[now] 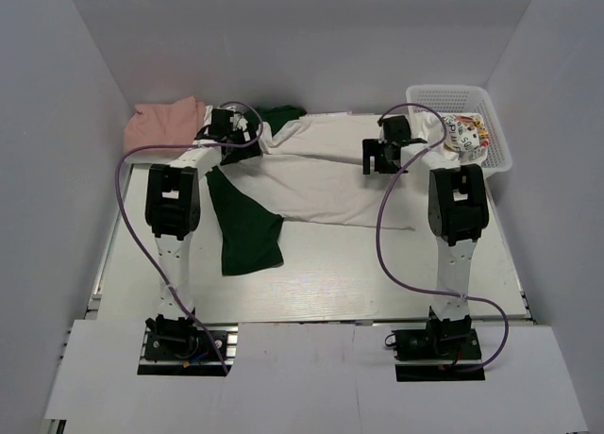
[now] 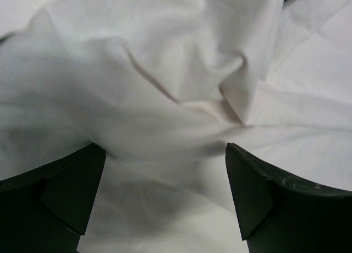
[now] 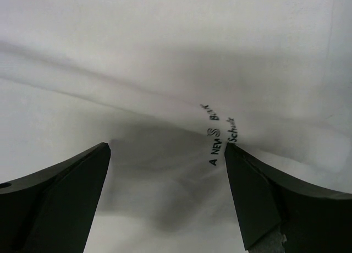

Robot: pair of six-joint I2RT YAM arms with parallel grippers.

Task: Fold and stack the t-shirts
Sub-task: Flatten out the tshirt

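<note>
The large white t-shirt (image 1: 321, 184) with dark green sleeves (image 1: 247, 228) lies spread and creased across the table's far half. My left gripper (image 1: 243, 132) is open just above its wrinkled left shoulder cloth (image 2: 181, 88). My right gripper (image 1: 382, 156) is open just above the shirt's upper right part, where black lettering (image 3: 220, 137) shows between the fingers. The salmon-pink t-shirt (image 1: 165, 123) lies folded at the far left corner. A rolled white printed cloth (image 1: 464, 132) lies in the basket.
A white plastic basket (image 1: 495, 123) stands at the far right corner. White walls close in the table on three sides. Purple cables loop from both arms over the table.
</note>
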